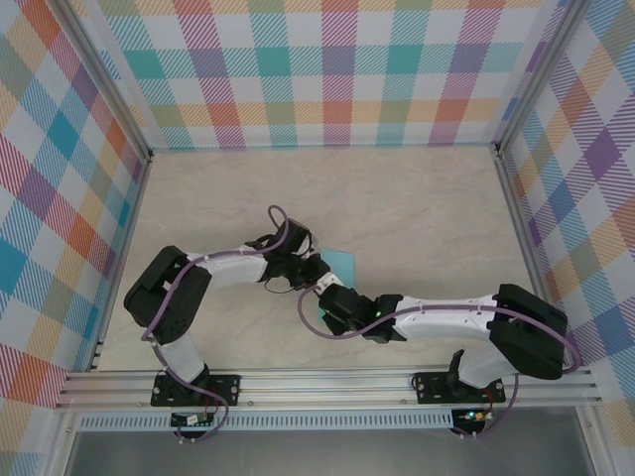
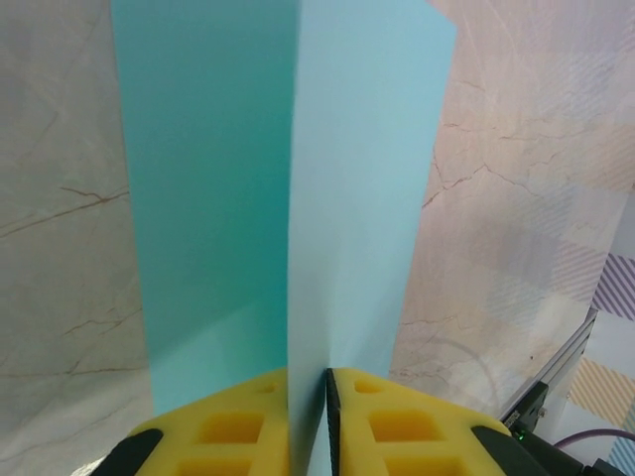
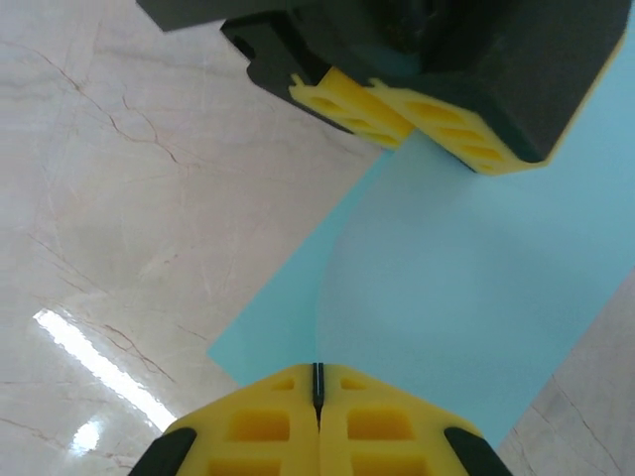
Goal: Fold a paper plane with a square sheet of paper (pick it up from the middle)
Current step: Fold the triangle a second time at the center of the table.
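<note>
Seen from above, the arms hide most of the light cyan paper sheet [image 1: 342,263]; one corner shows mid-way across the beige marbled table [image 1: 427,208]. The left gripper [image 2: 310,377] is clamped on the sheet's raised crease. The right gripper [image 3: 317,372] is pinched closed on the sheet's near edge.

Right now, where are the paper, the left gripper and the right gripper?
paper [image 2: 213,198], left wrist view, on its darker left flap
left gripper [image 2: 310,387], left wrist view, between its fingertips
right gripper [image 3: 317,372], right wrist view, between its fingertips
</note>
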### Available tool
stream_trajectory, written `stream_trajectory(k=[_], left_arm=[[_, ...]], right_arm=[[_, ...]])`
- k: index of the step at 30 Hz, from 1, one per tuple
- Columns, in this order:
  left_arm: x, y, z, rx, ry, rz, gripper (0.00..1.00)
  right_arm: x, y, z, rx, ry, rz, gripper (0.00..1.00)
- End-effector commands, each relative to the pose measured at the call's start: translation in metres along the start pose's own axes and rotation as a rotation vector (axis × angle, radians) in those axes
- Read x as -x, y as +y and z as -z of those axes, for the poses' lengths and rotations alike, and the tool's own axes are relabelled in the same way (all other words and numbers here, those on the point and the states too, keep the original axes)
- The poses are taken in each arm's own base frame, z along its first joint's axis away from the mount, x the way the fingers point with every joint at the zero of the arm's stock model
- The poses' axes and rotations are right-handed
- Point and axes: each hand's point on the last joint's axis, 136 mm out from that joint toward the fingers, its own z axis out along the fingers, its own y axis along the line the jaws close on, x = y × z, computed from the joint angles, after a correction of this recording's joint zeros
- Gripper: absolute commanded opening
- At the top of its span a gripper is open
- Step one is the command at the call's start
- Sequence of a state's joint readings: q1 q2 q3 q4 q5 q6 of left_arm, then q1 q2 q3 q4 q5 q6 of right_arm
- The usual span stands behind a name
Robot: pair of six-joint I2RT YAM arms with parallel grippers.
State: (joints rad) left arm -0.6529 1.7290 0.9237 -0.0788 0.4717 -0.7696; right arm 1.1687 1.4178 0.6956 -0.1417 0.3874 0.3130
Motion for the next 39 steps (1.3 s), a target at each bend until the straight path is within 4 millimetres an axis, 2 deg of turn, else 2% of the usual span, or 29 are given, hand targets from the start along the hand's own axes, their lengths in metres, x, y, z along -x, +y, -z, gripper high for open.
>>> stream_trajectory(k=[1,3,5,14,17,23,39], left_arm=[[-0.003,0.004,0.010,0.029,-0.027,0.014,0.22],[-0.001,0.008,0.015,0.052,-0.052,0.017,0.24],[0.000,0.013,0.019,0.081,-0.074,0.022,0.30],[0.002,0.023,0.034,0.122,-0.146,0.038,0.36],[0.000,0.024,0.038,0.124,-0.157,0.038,0.35],[-0.005,0.026,0.039,0.112,-0.150,0.039,0.33],[-0.016,0.018,0.027,0.100,-0.108,0.003,0.30]], right_arm=[[0.001,0.004,0.006,0.089,-0.009,-0.058,0.03],[0.002,0.004,0.008,0.142,-0.011,-0.094,0.03],[0.001,0.005,0.009,0.194,-0.005,-0.120,0.03],[-0.005,-0.004,0.006,0.321,0.085,-0.241,0.04],[-0.006,-0.009,0.004,0.397,0.138,-0.344,0.06],[-0.004,-0.020,0.000,0.473,0.151,-0.420,0.07],[-0.002,-0.046,-0.007,0.542,0.190,-0.439,0.09]])
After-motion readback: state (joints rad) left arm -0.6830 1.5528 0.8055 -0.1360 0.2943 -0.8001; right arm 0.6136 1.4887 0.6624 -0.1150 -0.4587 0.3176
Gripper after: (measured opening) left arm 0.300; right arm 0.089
